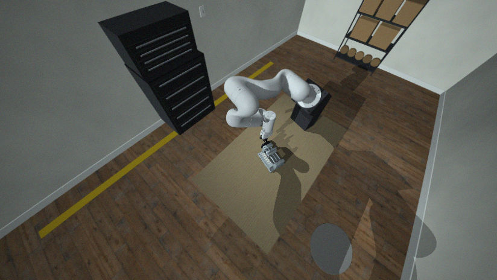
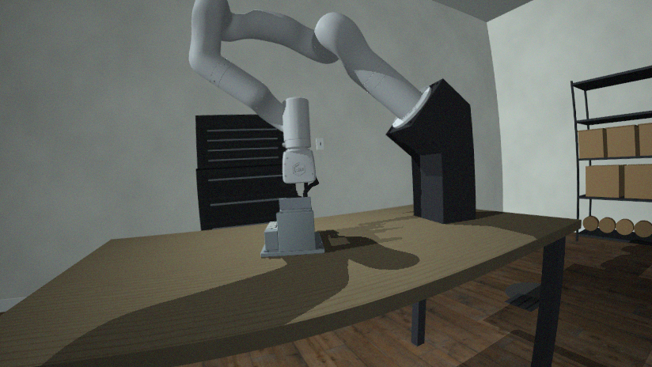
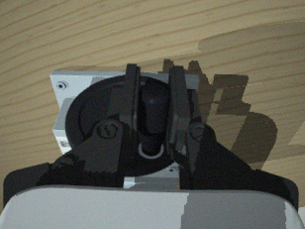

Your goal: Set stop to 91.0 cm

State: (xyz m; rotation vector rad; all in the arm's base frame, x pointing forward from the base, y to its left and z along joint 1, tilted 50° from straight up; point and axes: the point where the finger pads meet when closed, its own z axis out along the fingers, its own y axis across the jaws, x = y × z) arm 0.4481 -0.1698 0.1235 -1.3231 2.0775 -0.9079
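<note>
The pale grey stop device (image 1: 278,165) (image 2: 295,232) stands on the table; its base plate (image 3: 74,84) shows in the wrist view. The black handwheel (image 1: 265,143) (image 3: 81,115) is a round disc on top of the device, with an upright black knob (image 3: 153,105). My gripper (image 1: 265,140) (image 2: 302,192) (image 3: 153,84) points down over the wheel. It is shut on the knob, with one finger on each side of it. The stop's scale and reading are too small to tell in the top view, and are hidden in the other views.
The wooden table (image 1: 225,184) (image 2: 182,255) carries the device and the arm's black pedestal (image 1: 306,116) (image 2: 456,182). A black drawer cabinet (image 1: 174,79) (image 2: 236,191) stands by the wall. A shelf rack (image 1: 368,43) (image 2: 606,198) with boxes stands farther back.
</note>
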